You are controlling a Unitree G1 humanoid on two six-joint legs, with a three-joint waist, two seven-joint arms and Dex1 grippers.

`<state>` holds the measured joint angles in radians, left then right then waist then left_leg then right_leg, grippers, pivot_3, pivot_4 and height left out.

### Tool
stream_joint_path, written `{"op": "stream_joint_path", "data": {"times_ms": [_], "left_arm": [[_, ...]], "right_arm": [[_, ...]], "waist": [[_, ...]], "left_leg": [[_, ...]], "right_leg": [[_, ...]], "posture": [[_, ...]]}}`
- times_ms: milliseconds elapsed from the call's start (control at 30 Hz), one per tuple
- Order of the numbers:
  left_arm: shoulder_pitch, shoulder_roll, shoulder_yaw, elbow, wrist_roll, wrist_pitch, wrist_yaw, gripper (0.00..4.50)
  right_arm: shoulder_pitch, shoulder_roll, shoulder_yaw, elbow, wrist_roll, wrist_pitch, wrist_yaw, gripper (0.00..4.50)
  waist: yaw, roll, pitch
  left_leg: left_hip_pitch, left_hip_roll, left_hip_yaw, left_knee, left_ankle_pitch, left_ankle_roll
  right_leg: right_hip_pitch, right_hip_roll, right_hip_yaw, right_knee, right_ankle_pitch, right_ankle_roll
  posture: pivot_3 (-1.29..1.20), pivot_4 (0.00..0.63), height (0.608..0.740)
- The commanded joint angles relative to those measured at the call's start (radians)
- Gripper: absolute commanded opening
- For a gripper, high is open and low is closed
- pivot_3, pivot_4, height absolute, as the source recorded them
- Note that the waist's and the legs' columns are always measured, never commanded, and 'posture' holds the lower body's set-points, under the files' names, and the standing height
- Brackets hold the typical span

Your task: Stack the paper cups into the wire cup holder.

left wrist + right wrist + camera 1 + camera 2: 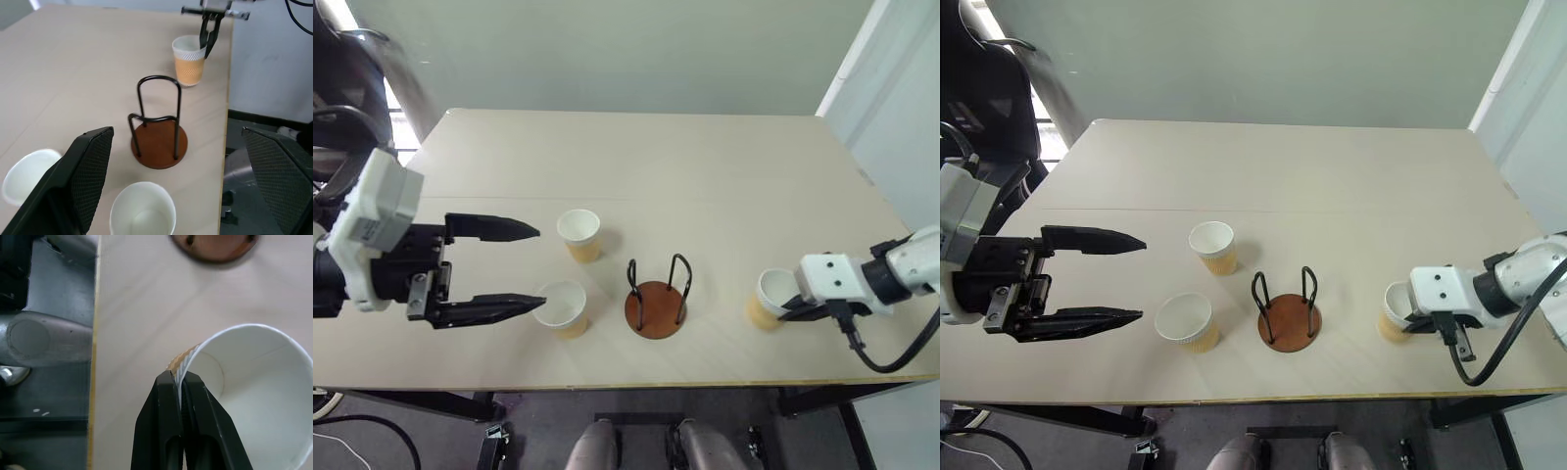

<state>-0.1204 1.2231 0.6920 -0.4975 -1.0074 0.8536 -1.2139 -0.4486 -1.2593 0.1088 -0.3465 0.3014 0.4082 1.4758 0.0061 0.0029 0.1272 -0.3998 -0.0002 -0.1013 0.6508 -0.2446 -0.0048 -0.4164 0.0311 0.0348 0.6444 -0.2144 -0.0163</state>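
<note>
Three paper cups stand on the table. One cup sits left of centre, and a second cup is nearer the front edge. My left gripper hovers open just left of these two, its fingers pointing toward them, holding nothing. The wire cup holder stands empty in the middle front, a brown disc with black loops. To its right, my right gripper is shut on the rim of the third paper cup, one finger inside and one outside. That cup leans slightly.
The table's front edge runs close below the cups and holder. Its right edge lies just beyond my right gripper. A black chair stands off the far left corner. The far half of the table is bare.
</note>
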Motion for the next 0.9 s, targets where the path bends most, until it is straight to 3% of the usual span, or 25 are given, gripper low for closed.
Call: {"op": "stream_joint_path", "data": {"times_ms": [33,367,600,900], "left_arm": [[0.053,-0.017,0.097,-0.005,0.035,0.017,0.006,4.50],[0.094,-0.034,0.127,-0.034,0.030,0.013,0.024,4.50],[0.132,-0.050,0.167,-0.083,0.011,0.038,0.050,4.50],[0.170,-0.063,0.223,-0.136,-0.033,0.078,0.080,4.50]], "right_arm": [[-0.121,0.002,-0.086,0.011,0.117,0.014,0.071,0.03],[-0.608,0.184,-0.053,0.174,0.279,0.107,0.135,0.03],[-0.631,0.372,0.049,0.128,0.265,0.144,0.081,0.03],[-0.607,0.452,0.149,0.145,0.169,0.071,0.104,0.03]], "waist": [[-0.002,0.000,0.000],[-0.003,0.001,0.000],[-0.006,0.001,0.000],[-0.005,0.001,0.000]], "left_leg": [[0.000,0.000,0.000,0.000,0.000,0.000],[0.000,0.001,0.000,-0.001,0.001,0.000],[0.001,0.002,0.000,-0.002,0.002,0.000],[0.000,0.002,-0.001,-0.002,0.002,-0.001]], "right_leg": [[0.000,0.000,0.000,0.000,0.000,0.000],[-0.001,0.001,0.000,0.000,-0.001,-0.006],[-0.002,0.001,-0.001,0.001,-0.001,-0.009],[-0.002,0.001,-0.002,0.000,0.002,-0.011]], "posture": [[0.00,0.150,0.740],[0.00,0.150,0.740],[0.00,0.150,0.740],[0.00,0.150,0.740]]}}
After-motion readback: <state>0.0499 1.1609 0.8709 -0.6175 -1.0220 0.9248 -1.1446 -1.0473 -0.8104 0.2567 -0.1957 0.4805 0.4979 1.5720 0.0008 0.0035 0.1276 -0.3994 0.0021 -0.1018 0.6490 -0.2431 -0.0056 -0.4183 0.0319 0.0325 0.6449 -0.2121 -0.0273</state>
